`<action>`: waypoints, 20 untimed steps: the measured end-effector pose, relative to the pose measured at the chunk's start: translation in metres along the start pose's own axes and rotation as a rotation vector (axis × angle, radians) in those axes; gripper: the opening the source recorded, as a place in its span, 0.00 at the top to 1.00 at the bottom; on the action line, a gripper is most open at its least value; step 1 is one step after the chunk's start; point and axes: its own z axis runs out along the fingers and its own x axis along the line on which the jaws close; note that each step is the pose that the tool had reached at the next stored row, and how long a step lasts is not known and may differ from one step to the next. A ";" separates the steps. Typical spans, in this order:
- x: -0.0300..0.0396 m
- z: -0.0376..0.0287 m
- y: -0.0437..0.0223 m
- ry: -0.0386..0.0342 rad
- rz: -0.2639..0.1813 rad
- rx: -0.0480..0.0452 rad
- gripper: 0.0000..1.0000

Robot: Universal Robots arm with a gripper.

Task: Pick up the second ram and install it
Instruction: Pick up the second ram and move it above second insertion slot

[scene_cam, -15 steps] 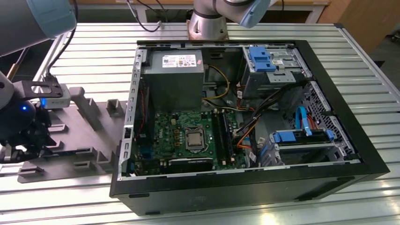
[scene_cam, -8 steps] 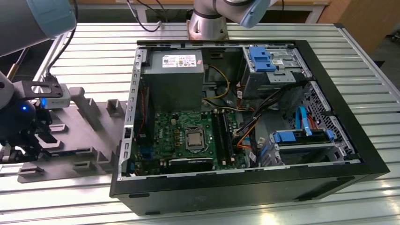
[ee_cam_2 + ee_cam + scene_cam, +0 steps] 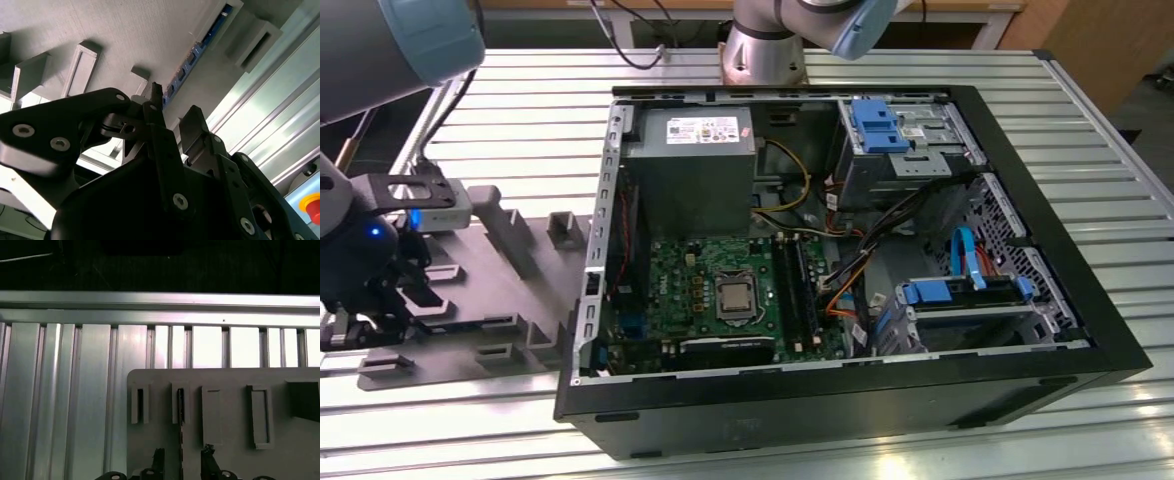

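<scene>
The second ram [image 3: 180, 420] is a thin dark stick standing on edge in a holder of the grey plastic tray [image 3: 230, 440]. In the second wrist view the second ram [image 3: 200, 47] runs as a narrow dark-blue strip away from the fingers. My gripper [image 3: 182, 462] is open, with one finger on each side of the stick and a gap on both sides. In the exterior view my gripper [image 3: 394, 285] hangs low over the tray [image 3: 494, 300] at the exterior view's left. The motherboard's long black slots [image 3: 794, 290] lie inside the open computer case [image 3: 854, 390].
The case stands on a ribbed aluminium table [image 3: 520, 110], with the tray beside it. Inside are a grey power supply [image 3: 687, 160], blue drive brackets [image 3: 874, 125] and loose cables [image 3: 847, 270]. Raised blocks [image 3: 560, 230] stand on the tray. The table's edge rail [image 3: 160, 302] runs beyond the tray.
</scene>
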 end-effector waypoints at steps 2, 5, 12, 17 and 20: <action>0.0000 0.0015 -0.0001 0.0008 -0.019 -0.0001 0.58; 0.0001 0.0031 -0.0001 0.0016 -0.036 -0.0006 0.58; 0.0002 0.0070 -0.0003 0.0029 -0.065 -0.0012 0.58; 0.0002 0.0096 -0.0004 0.0033 -0.071 -0.0014 0.58; 0.0003 0.0110 -0.0005 0.0034 -0.072 -0.0016 0.58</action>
